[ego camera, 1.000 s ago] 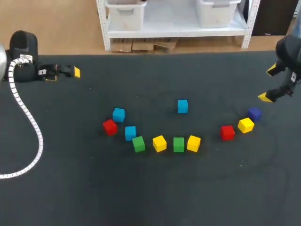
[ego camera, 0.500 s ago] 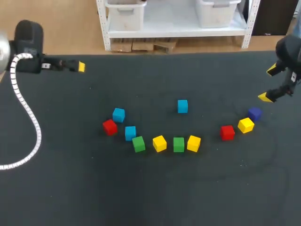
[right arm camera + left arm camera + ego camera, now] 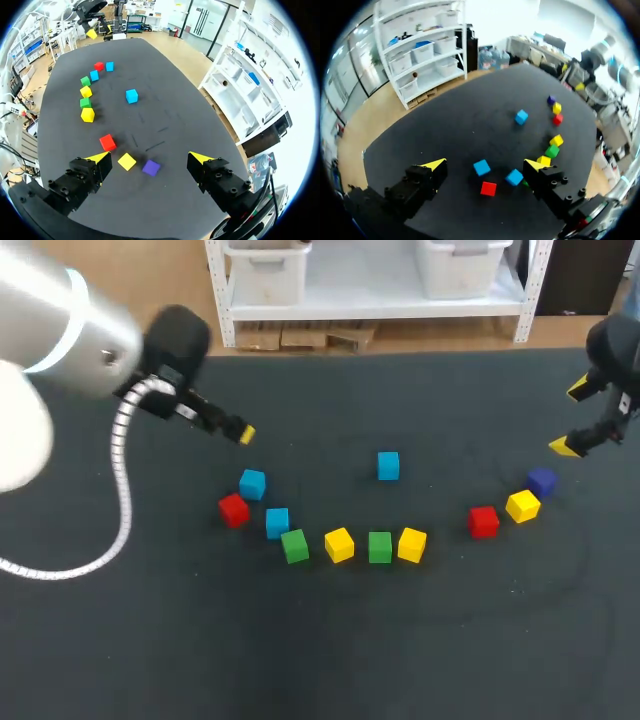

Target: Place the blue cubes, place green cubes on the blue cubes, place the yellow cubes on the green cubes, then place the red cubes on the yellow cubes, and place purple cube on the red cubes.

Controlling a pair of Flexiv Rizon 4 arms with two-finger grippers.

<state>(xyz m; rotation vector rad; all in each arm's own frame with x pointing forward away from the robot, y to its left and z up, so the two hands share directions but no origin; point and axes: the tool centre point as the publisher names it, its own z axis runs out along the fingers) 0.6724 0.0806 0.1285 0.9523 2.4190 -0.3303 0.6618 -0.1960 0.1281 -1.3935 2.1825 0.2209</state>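
Just ahead of the wide-open left tool (image 3: 484, 164), one blue cube (image 3: 481, 167), close beside a red cube and another blue one.

No text, label or number can be read anywhere (the cubes (image 3: 339, 544) show plain faces).

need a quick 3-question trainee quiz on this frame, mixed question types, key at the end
1. How many blue cubes are on the table?
2. True or false: one cube is already stacked on another.
3. Which cube lies nearest the purple cube? A: a red one. B: a yellow one. C: a green one.

Key
1. Three.
2. False, every cube sits directly on the table.
3. B, the yellow cube right beside it.
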